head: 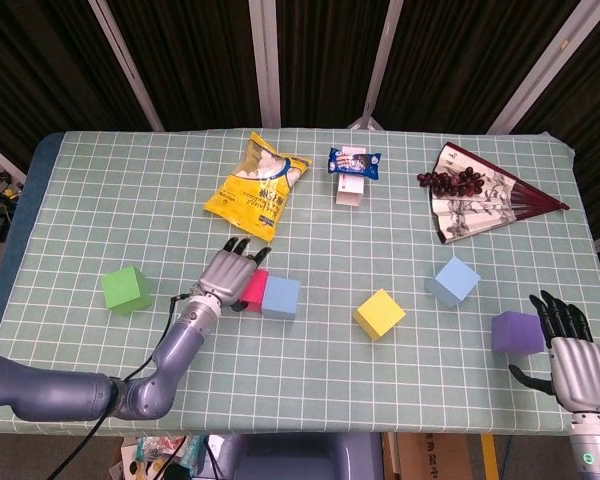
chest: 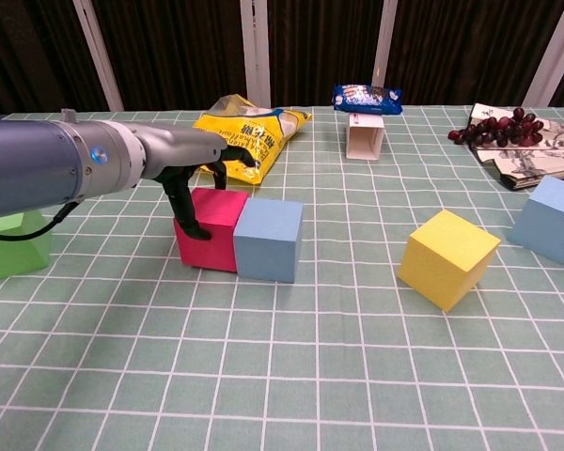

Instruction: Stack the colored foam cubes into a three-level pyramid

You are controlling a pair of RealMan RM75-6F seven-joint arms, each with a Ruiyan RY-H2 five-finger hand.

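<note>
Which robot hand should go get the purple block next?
Probably the right hand: it is open and right beside the purple cube. The left hand is busy on the red cube, far away.

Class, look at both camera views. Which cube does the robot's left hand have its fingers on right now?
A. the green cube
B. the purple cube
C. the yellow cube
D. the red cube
D: the left hand rests on the red cube, which sits against a blue cube, while the green cube, yellow cube and purple cube lie apart from it, untouched.
</note>
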